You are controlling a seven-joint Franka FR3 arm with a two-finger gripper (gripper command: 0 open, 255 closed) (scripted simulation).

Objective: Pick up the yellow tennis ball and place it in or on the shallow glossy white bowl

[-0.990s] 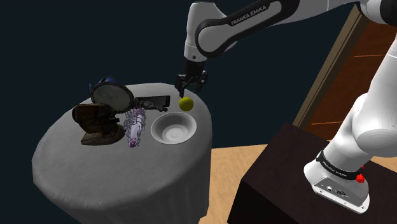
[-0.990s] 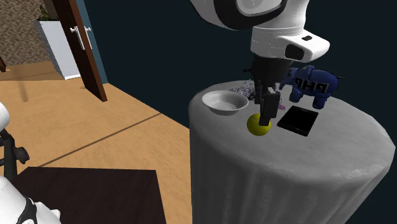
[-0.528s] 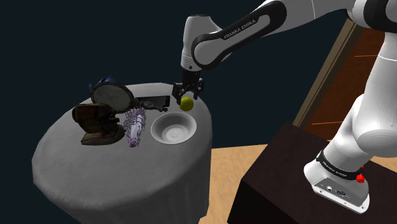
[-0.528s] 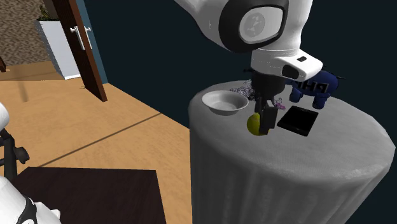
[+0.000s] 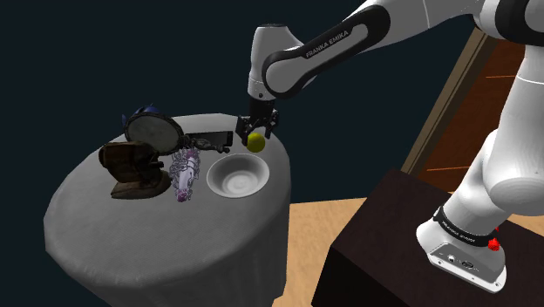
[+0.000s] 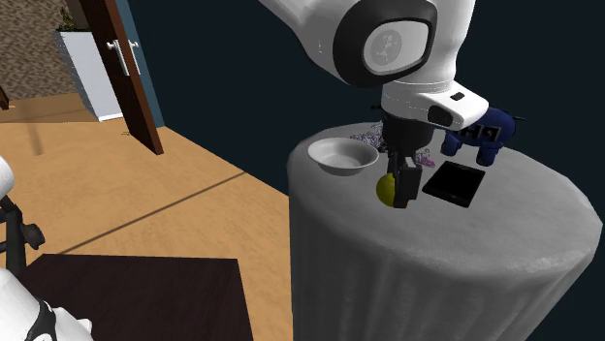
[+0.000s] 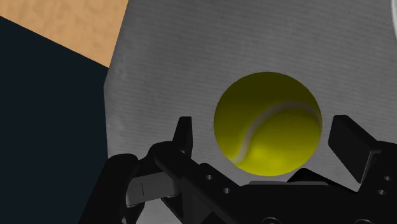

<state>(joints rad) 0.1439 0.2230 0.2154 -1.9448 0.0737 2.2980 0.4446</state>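
Got a yellow tennis ball (image 5: 255, 141) sitting on the grey tablecloth (image 5: 131, 235), right near the table's edge and just beside the white bowl (image 5: 228, 187), up and to the right of the bowl in the shoulder view. Not in the bowl, not touching the rim either. Just bare cloth between the two.

Can see the black gripper (image 5: 255, 134) hanging straight over the ball, fingers (image 7: 347, 143) spread apart with one on each side. Going by the wrist view, looks like a slim gap on both sides, so not clamped and nothing held. In the second exterior view, seeing the ball on the bowl's right with one black finger in front, covering part of the yellow.

Further out: flat black tablet (image 5: 212, 139) lying just behind the bowl in the shoulder view. Purple-and-white sparkly thing (image 5: 185, 174) right at the bowl's left side, touching or not, can't tell. Further left of the bowl, a brown lumpy object (image 5: 131, 170), then a dark round disc (image 5: 154, 129) standing behind, plus a blue toy (image 6: 490, 131) past the disc.

Well away from the bowl, a dark stand (image 5: 384, 235) at the shoulder view's lower right, on a wooden floor (image 6: 145, 213).
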